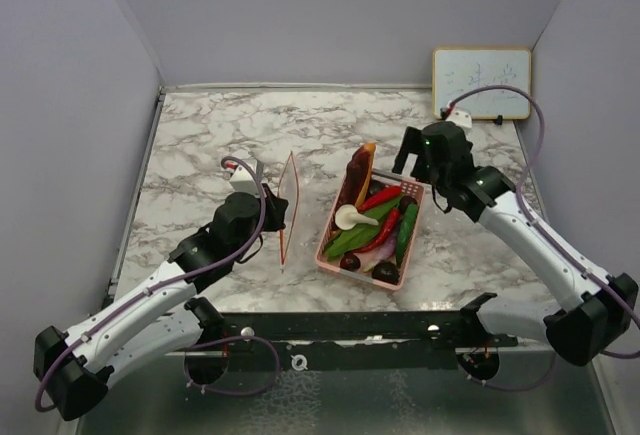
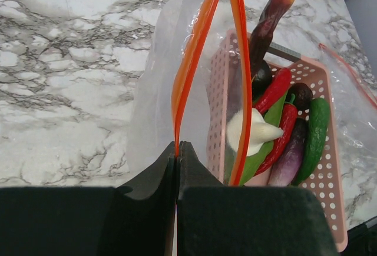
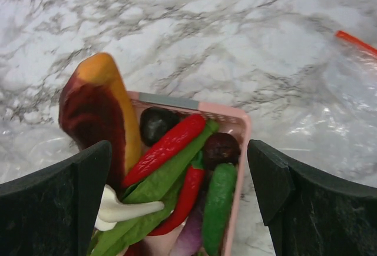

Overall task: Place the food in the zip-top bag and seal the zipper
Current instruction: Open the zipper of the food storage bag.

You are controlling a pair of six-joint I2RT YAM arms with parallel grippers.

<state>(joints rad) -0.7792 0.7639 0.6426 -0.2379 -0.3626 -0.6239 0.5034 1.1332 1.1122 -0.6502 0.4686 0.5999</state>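
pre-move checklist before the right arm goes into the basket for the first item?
1. Left gripper shut on the zip-top bag at its zipper edge, bag held upright: ok.
2. Bag mouth: orange zipper strips parted in the left wrist view: ok, but the gap looks narrow from above.
3. Right gripper open: ok.
4. Right gripper above the far end of the pink basket: ok.
5. Food all in the basket, reachable from above: ok.
6. Descent path: the tall maroon-and-orange piece stands right beside one finger, so it may get bumped: not ok.
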